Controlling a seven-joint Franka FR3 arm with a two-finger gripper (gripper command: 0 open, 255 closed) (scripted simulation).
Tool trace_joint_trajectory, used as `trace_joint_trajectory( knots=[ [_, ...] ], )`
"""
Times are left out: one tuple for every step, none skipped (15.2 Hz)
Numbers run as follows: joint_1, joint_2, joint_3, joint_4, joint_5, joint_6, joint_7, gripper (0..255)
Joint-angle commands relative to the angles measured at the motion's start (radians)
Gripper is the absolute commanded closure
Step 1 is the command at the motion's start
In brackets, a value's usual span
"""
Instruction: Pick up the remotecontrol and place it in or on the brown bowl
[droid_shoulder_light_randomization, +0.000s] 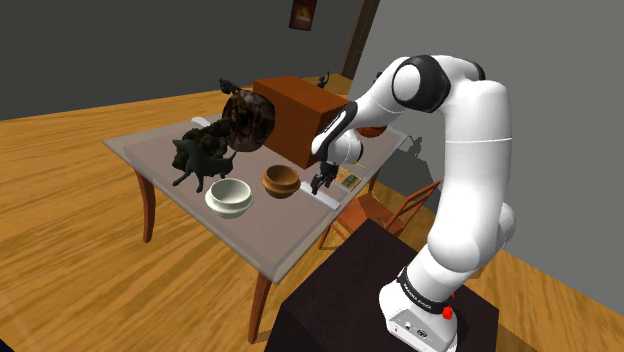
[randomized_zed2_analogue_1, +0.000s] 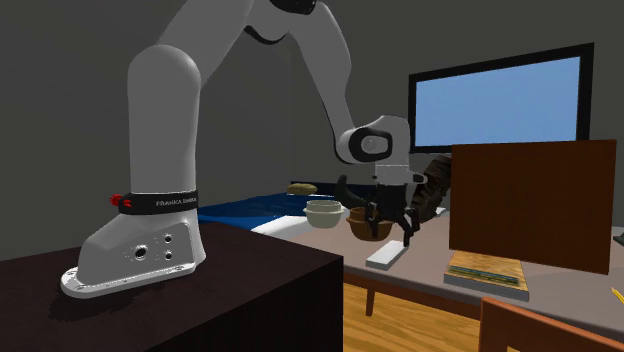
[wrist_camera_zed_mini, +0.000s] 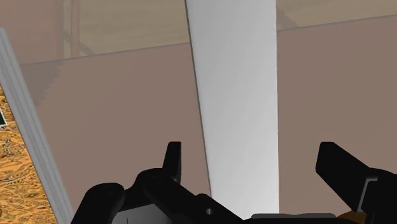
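The remote control (wrist_camera_zed_mini: 236, 108) is drawn as a long plain white slab lying flat on the table near its edge. In the wrist view my gripper (wrist_camera_zed_mini: 254, 162) is open, with one finger on each side of the slab's near end. The second exterior view shows my gripper (randomized_zed2_analogue_1: 392, 228) hanging slightly above the remote (randomized_zed2_analogue_1: 386, 256), not touching it. The brown bowl (droid_shoulder_light_randomization: 280, 181) stands upright just to the shoulder view's left of my gripper (droid_shoulder_light_randomization: 320, 185) and the remote (droid_shoulder_light_randomization: 328, 200). In the second exterior view the brown bowl (randomized_zed2_analogue_1: 366, 229) sits right behind the hand.
A white bowl (droid_shoulder_light_randomization: 229, 196) stands beside the brown one. A patterned book (droid_shoulder_light_randomization: 351, 180) lies close to the remote, with a big brown box (droid_shoulder_light_randomization: 295, 115) behind it. A dark animal figure (droid_shoulder_light_randomization: 200, 156) and a round dark plate (droid_shoulder_light_randomization: 248, 120) stand further back. A chair (droid_shoulder_light_randomization: 385, 212) is at the table's edge.
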Motion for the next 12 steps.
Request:
trace_joint_trajectory(
  knots=[
    [-0.007,0.027,0.009,0.012,0.008,0.015,-0.005,0],
    [-0.01,0.04,0.014,0.017,0.012,0.024,-0.009,0],
    [-0.014,0.053,0.019,0.022,0.016,0.033,-0.012,0],
    [-0.018,0.067,0.024,0.027,0.02,0.041,-0.015,0],
    [-0.02,0.075,0.027,0.03,0.022,0.046,-0.016,0],
    [-0.02,0.075,0.027,0.03,0.022,0.046,-0.016,0],
    [-0.02,0.075,0.027,0.03,0.022,0.046,-0.016,0],
    [-0.02,0.075,0.027,0.03,0.022,0.046,-0.016,0],
    [-0.02,0.075,0.027,0.03,0.022,0.046,-0.016,0],
    [-0.02,0.075,0.027,0.03,0.022,0.046,-0.016,0],
    [-0.02,0.075,0.027,0.03,0.022,0.046,-0.016,0],
    [-0.02,0.075,0.027,0.03,0.022,0.046,-0.016,0]
  ],
)
